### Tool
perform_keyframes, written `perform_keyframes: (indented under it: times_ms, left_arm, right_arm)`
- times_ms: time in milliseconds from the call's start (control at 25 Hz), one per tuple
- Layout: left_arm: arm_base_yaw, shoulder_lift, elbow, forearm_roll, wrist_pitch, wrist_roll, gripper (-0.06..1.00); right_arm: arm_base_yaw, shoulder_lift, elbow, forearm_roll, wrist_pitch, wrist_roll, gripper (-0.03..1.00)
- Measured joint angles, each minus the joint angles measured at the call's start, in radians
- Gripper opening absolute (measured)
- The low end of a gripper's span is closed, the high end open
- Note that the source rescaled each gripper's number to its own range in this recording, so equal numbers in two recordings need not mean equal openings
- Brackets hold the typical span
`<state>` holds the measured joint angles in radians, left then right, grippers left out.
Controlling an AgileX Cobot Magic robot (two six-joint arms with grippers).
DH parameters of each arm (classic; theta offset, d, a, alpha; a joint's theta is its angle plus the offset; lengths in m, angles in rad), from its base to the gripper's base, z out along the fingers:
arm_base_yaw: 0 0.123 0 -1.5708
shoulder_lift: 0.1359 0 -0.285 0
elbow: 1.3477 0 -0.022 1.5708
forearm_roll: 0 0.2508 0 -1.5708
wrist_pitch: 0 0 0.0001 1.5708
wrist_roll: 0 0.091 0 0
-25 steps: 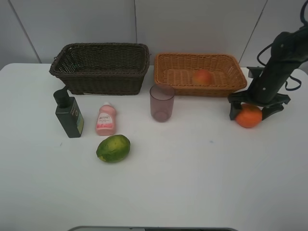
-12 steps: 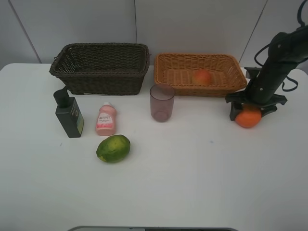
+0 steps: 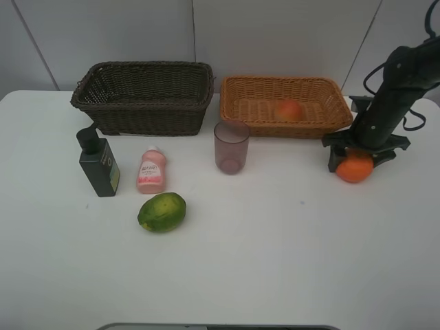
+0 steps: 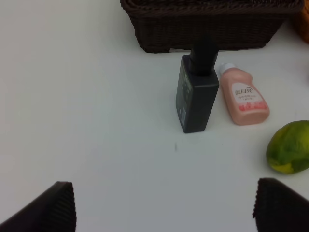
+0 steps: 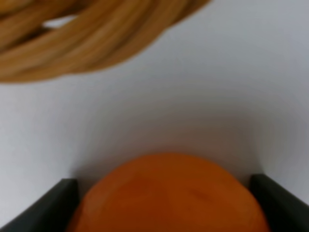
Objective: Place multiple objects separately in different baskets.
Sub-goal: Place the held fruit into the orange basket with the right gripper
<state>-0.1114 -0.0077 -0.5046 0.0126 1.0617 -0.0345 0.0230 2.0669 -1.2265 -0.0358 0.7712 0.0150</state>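
My right gripper [image 3: 357, 161] is shut on the orange [image 3: 355, 168], which rests on the table just right of the orange-tan basket [image 3: 240, 86]. In the right wrist view the orange [image 5: 169, 198] fills the gap between both fingers [image 5: 48, 205]. A red-yellow fruit [image 3: 289, 108] lies in that basket. The dark brown basket [image 3: 144, 66] stands empty at back left. In front of it are the dark green pump bottle [image 3: 98, 163], the pink bottle [image 3: 151, 170] lying flat, the green fruit [image 3: 162, 211] and the upright mauve cup [image 3: 232, 146]. My left gripper [image 4: 164, 212] hangs open, short of the pump bottle [image 4: 197, 92].
The left wrist view also holds the pink bottle [image 4: 244, 96], the green fruit [image 4: 291, 147] and the dark basket's wall [image 4: 203, 29]. The tan basket's rim [image 5: 87, 34] is close beyond the orange. White table [image 3: 275, 261] spreads across the front.
My right gripper has closed its fingers onto the orange and shifted slightly toward the tan basket. The left gripper and the other objects have not moved.
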Motion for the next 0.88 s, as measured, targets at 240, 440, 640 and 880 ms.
perform_keyframes:
  times_ms: [240, 440, 640, 880]
  left_arm:
    - [0.000, 0.000, 0.000, 0.000, 0.000, 0.000, 0.95]
    - [0.000, 0.000, 0.000, 0.000, 0.000, 0.000, 0.95]
    - [0.000, 0.000, 0.000, 0.000, 0.000, 0.000, 0.95]
    - [0.000, 0.000, 0.000, 0.000, 0.000, 0.000, 0.95]
  right_arm:
    - [0.001, -0.078, 0.002, 0.002, 0.016, 0.000, 0.33]
    - [0.049, -0.195, -0.003, 0.025, 0.068, 0.003, 0.33]
    - [0.129, -0.220, -0.102, 0.036, 0.175, 0.021, 0.33]
    - [0.230, -0.158, -0.294, 0.036, 0.227, 0.031, 0.33]
